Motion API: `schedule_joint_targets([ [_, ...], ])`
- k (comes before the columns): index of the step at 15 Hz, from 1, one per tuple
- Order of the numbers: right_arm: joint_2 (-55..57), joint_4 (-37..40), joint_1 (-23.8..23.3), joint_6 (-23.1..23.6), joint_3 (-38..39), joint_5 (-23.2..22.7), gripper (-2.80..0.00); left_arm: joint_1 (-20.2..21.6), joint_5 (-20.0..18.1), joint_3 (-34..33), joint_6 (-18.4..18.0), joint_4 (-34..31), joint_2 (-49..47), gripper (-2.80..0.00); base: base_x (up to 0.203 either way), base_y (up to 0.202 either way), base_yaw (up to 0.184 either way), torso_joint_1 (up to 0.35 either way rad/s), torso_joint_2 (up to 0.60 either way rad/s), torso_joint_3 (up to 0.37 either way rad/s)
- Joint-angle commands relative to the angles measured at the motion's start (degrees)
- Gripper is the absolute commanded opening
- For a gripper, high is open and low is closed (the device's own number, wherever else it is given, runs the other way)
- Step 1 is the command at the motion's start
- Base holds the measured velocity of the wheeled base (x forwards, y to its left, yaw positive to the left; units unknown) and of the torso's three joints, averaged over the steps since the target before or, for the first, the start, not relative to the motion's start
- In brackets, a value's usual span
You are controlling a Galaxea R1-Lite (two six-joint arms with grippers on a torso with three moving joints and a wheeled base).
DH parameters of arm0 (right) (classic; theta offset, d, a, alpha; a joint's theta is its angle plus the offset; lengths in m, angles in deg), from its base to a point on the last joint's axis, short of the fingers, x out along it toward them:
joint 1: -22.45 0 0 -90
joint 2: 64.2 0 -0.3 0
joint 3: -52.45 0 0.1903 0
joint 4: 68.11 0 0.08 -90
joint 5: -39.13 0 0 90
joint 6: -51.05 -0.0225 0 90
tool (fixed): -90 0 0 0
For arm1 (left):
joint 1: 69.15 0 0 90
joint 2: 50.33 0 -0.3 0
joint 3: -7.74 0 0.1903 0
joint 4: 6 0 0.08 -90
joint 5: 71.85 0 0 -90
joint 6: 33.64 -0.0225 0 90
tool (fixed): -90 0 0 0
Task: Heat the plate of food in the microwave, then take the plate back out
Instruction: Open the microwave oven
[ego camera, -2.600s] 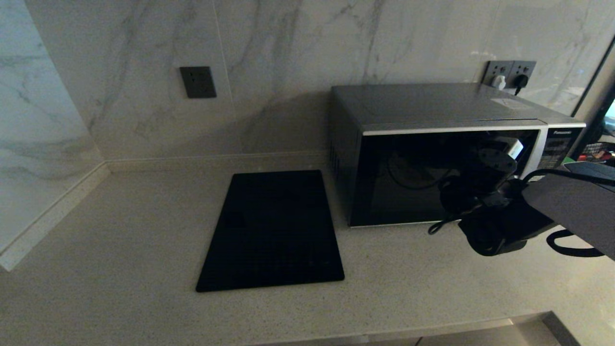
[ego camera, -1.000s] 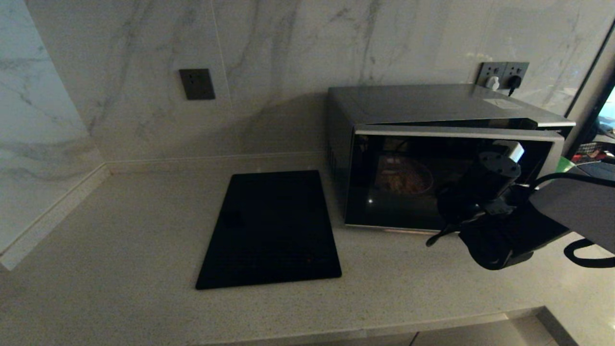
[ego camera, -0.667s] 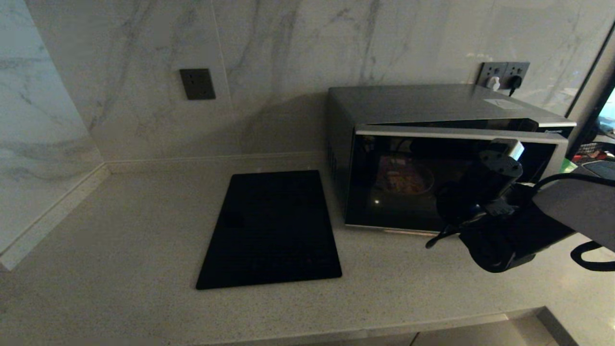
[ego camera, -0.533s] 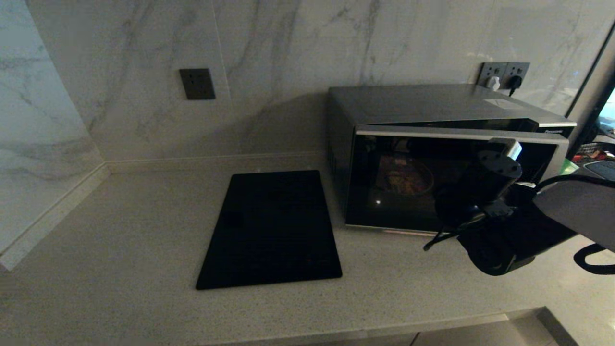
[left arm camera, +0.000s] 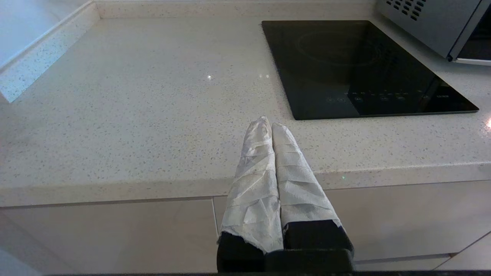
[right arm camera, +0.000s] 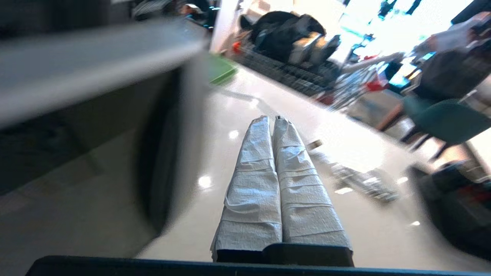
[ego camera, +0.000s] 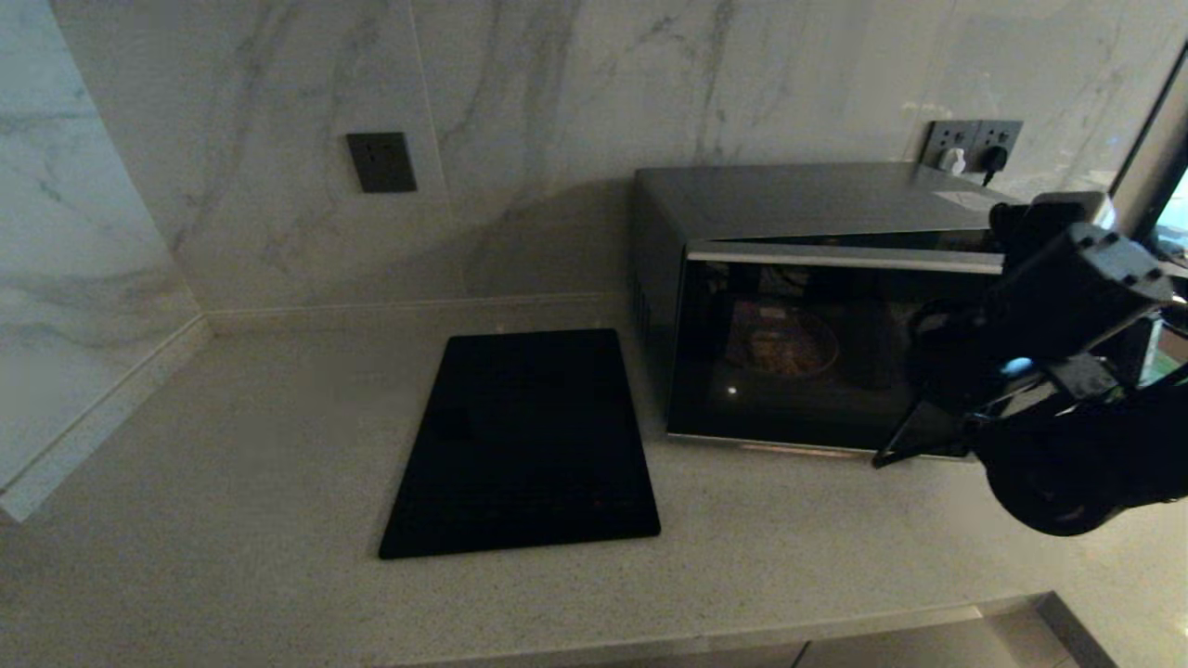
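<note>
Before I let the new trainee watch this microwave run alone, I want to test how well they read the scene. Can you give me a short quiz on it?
1. True or false: the microwave door stands slightly ajar.
2. Where is the plate of food? A) on the black cooktop B) inside the microwave, behind the glass C) in the right pincer
3. Fill in: the left pincer hangs in front of the countertop edge with its fingers ____.

Key: 1 true; the door's top edge sits forward of the body on the side of the right arm. 2 B. 3 shut, holding nothing.
</note>
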Motion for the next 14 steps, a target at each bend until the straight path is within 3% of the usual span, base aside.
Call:
schedule_joint_targets([
  [1, -8.82, -0.39, -0.34, 9.02, 0.8, 0.47, -2.8, 0.02, 0.09, 0.0, 0.04, 0.01, 0.01, -2.8, 0.0, 0.0, 0.0, 0.0, 0.0, 0.0],
  [5, -10.68, -0.44, -1.19, 24.88, -6.12, 0.47, -2.8, 0.02, 0.01, 0.0, 0.04, 0.01, 0.01, -2.8, 0.0, 0.0, 0.0, 0.0, 0.0, 0.0],
  [8, -8.92, -0.45, -2.29, 35.0, -16.48, 0.47, -2.8, 0.02, 0.01, 0.0, 0.04, 0.01, 0.01, -2.8, 0.0, 0.0, 0.0, 0.0, 0.0, 0.0],
  [11, -5.85, -0.34, -1.66, 42.14, -28.55, 0.47, -2.8, 0.02, 0.01, 0.05, 0.04, 0.01, 0.01, -2.8, 0.0, 0.0, 0.0, 0.0, 0.0, 0.0],
  [14, -4.32, 1.55, -0.9, 54.92, -38.29, 0.47, -2.8, 0.02, 0.09, 0.0, 0.04, 0.01, 0.01, -2.8, 0.0, 0.0, 0.0, 0.0, 0.0, 0.0],
])
